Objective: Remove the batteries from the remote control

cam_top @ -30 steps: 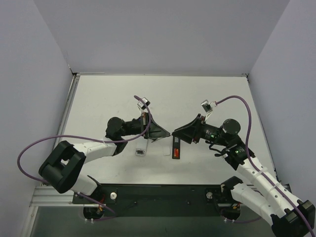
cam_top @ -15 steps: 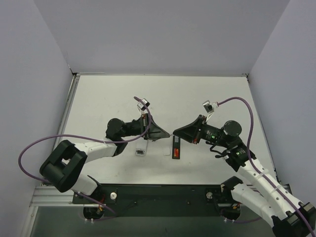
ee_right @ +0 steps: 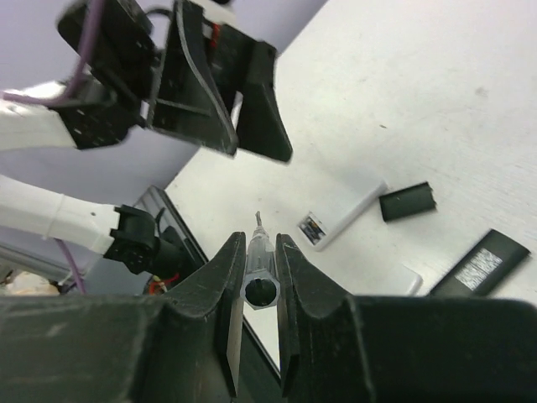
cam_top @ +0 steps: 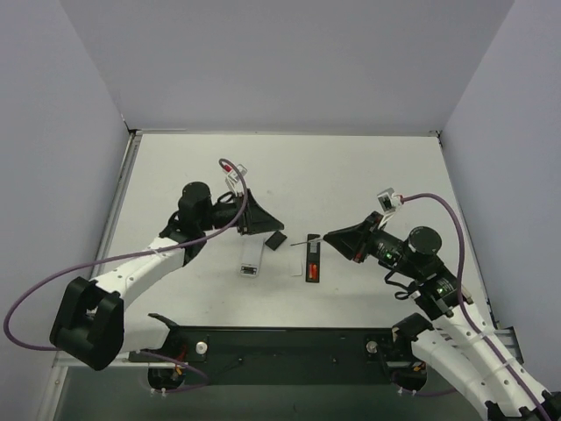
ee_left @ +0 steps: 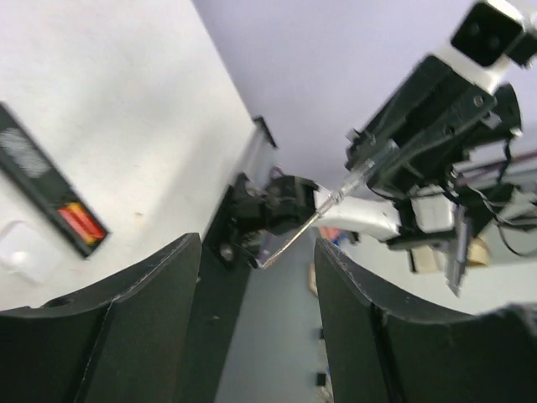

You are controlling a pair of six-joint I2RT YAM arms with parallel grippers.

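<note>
One thin pick sits pinched in our right end effector; the left end effector is spread, empty. We should pry gently under the batteries, at the six-o'clock end of the remote control.

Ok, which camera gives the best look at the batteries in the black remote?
Left wrist view: the batteries appear largest, red in the remote control's open recess. The top view shows only a small red patch. The right wrist view catches just one end of the remote, no batteries.
</note>
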